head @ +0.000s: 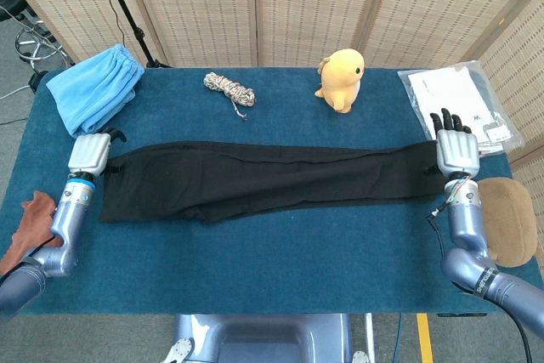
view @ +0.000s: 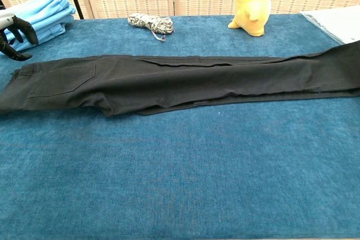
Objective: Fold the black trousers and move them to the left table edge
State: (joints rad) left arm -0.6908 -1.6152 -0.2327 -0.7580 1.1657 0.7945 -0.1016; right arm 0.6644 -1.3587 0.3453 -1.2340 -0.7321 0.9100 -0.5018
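The black trousers (head: 255, 178) lie stretched flat across the blue table, waist at the left, leg ends at the right. My left hand (head: 89, 155) hovers just behind the waist, and its fingers (view: 17, 26) are spread and off the fabric. My right hand (head: 456, 152) is open above the leg ends (view: 346, 66) and does not hold them; it is outside the chest view.
A folded light-blue cloth (head: 93, 87) lies at the back left. At the back are a rope bundle (head: 228, 87), a yellow plush (head: 342, 79) and a plastic bag with papers (head: 459, 99). A brown plush (head: 501, 218) sits right of my right arm, and a brown scrap (head: 25, 223) lies at the left edge.
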